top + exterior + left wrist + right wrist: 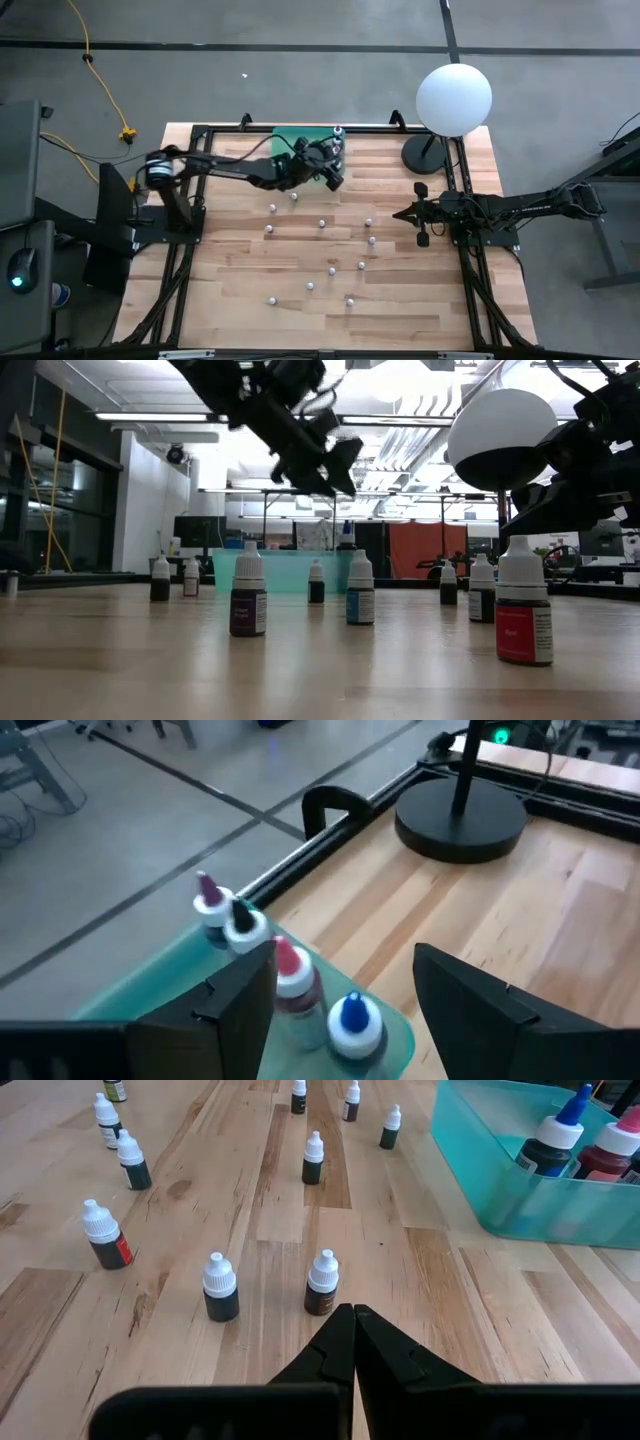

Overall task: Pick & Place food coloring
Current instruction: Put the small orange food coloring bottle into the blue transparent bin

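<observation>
**Left tool spread over the teal tray, right tool shut at the surface's edge**

Nearest the low camera, a red-labelled bottle (pixel 524 603) stands on the wooden surface (pixel 400 300), white cap up.

Largest first: the surface carries a white globe lamp (pixel 453 97) on a black round base at its far right corner. Next in size, the teal tray (pixel 500 1175) sits at the far edge, middle. In the left wrist view it holds 4 bottles: 1 with a blue tip (pixel 354 1022), 1 with a pink tip (pixel 290 978), and 2 more at the tray's far end.

The left tool (pixel 331 168) hangs above the tray with its fingers (pixel 225 1020) wide apart and nothing between them. The right tool (pixel 353 1325) waits at the surface's right side, fingers pressed together, gripping nothing.

Smallest: the loose food coloring (pixel 321 223), about 11 upright white-capped bottles, is scattered over the middle of the surface, well apart from each other.
</observation>
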